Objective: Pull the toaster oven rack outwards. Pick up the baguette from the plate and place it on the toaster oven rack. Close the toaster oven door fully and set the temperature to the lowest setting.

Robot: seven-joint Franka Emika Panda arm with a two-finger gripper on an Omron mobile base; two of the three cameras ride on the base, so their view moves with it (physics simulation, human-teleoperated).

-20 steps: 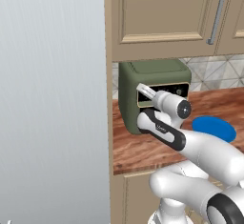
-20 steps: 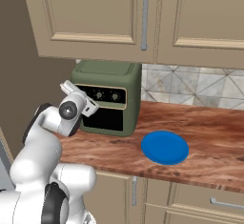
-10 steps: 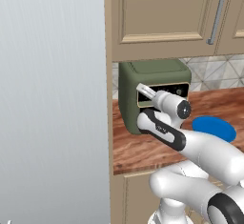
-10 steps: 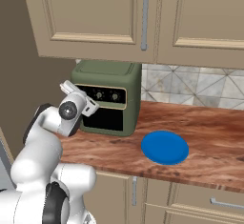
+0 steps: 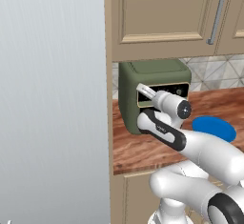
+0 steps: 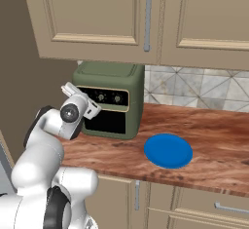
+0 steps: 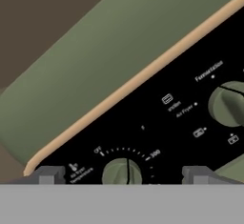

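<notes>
Olive-green and boxy, the toaster oven (image 6: 111, 99) stands at the left end of the wooden worktop (image 6: 204, 140), under the beige wall cabinets (image 6: 146, 18) and just right of a tall grey panel (image 5: 52, 99) seen in the left base view. Its toaster oven door (image 6: 108, 122) appears shut, dark glass facing forward below the black control strip (image 7: 190, 123). The gripper (image 7: 124, 174) sits right up against that strip, jaws spread wide, one fingertip (image 7: 47, 174) on either side of the leftmost knob (image 7: 122, 172), not clamped on it. A second knob (image 7: 228, 104) lies further right along the strip. Well to the right of the oven, the bright-blue plate (image 6: 168, 151) lies flat on the worktop, with no bread visible on it.
</notes>
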